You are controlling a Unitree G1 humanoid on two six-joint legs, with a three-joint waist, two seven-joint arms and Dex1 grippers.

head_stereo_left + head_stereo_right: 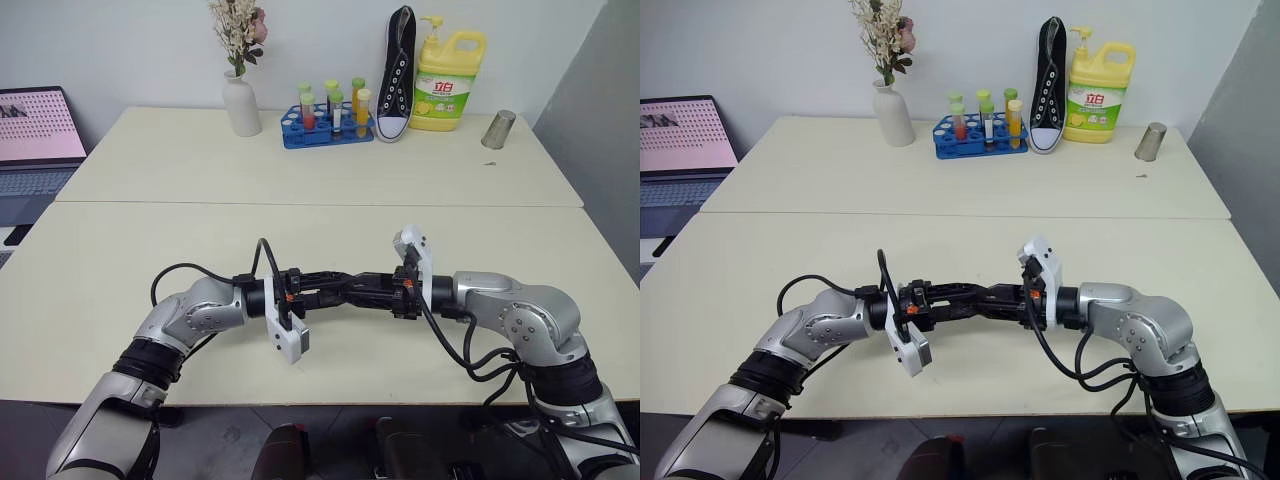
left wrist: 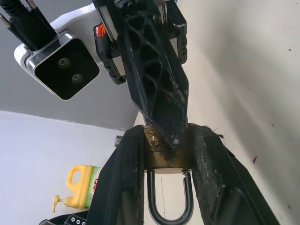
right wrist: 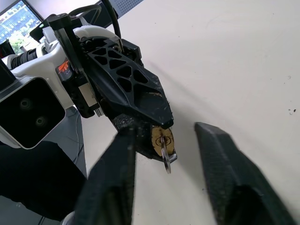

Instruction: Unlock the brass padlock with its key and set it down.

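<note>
The left gripper point(image 3: 140, 124) was clamped on the brass padlock point(image 2: 164, 157), held up over the cream table point(image 1: 150, 250), shackle toward its own wrist and keyway facing the right gripper point(image 3: 164, 145). The key point(image 3: 165, 157) stuck out of that keyway, its long axis pointing between the right fingers, which stood apart around it, apparently not yet gripping. The yellow bottle point(image 1: 448, 80) bore a label that read 立白.

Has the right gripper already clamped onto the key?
No: in the right wrist view the right gripper's fingers stand apart on either side of the key, which sticks out of the brass padlock.
</note>
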